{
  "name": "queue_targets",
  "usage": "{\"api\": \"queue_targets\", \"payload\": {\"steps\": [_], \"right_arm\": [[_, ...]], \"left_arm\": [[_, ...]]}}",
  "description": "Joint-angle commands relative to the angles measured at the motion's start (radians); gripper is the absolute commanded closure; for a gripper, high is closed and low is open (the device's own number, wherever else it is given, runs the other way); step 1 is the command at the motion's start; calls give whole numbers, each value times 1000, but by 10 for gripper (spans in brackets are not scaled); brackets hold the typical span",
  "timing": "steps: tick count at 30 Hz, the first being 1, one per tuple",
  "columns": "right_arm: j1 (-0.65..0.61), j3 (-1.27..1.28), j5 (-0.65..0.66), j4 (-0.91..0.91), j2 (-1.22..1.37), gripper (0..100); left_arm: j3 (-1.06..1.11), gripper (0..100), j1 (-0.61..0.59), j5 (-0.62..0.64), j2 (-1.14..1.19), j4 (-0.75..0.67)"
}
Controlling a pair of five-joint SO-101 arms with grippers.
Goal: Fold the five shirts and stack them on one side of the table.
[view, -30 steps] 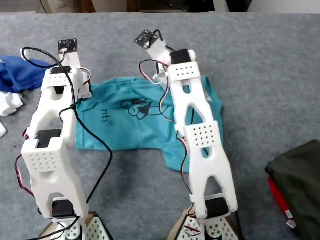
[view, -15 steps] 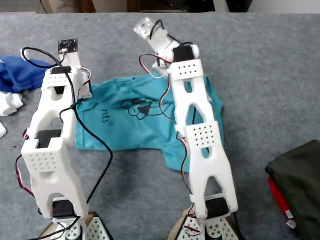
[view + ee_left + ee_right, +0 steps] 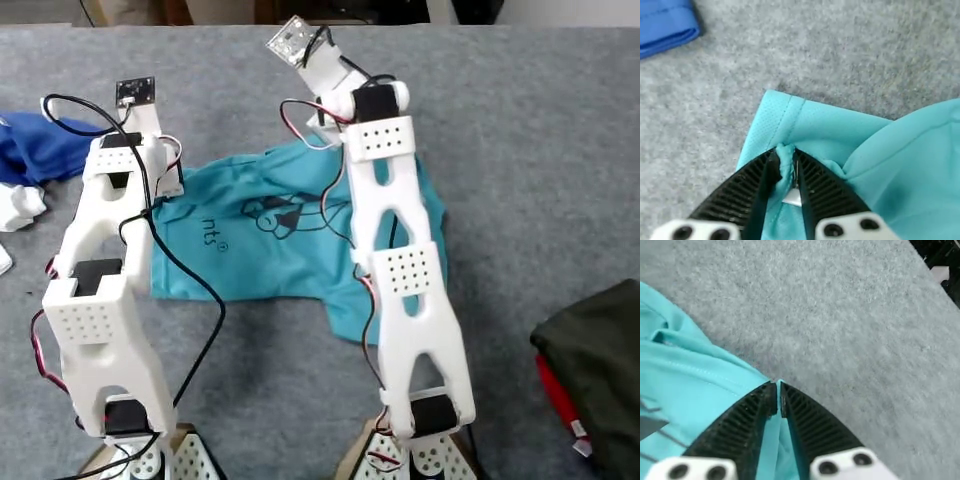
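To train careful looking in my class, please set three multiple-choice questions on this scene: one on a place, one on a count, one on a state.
1. Where does the blue shirt lie?
A. At the table's left edge
B. Under the right arm
C. In a gripper
2. How many grippers hold the teal shirt?
A. None
B. One
C. Two
3. The left gripper is:
A. open
B. shut on bare table
C. shut on teal fabric

Answers: 1 A, blue cloth lies at the left edge in the high view. 2 C, the right gripper pinches it too. 3 C, a teal fold is caught in it.
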Motion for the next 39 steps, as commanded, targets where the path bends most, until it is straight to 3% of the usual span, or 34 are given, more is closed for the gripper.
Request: {"api": "queue_targets", "payload": {"steps": [1, 7, 15, 26, 33, 39], "right_arm": [[27, -50, -18, 52, -174, 994], [87, -45, 29, 190, -352, 994], [189, 64, 120, 198, -582, 994], [239, 797, 140, 190, -1098, 994], [260, 1330, 141, 6, -1314, 994], [262, 1837, 187, -181, -1550, 994]], "left_arm": [[-17, 981, 11, 5, -61, -2], [-117, 981, 26, 40, -154, 75], [-141, 981, 100, 32, -295, 212], [12, 981, 87, -23, -509, 327], [296, 981, 143, -25, -559, 180], [431, 981, 91, -52, -555, 100]]}}
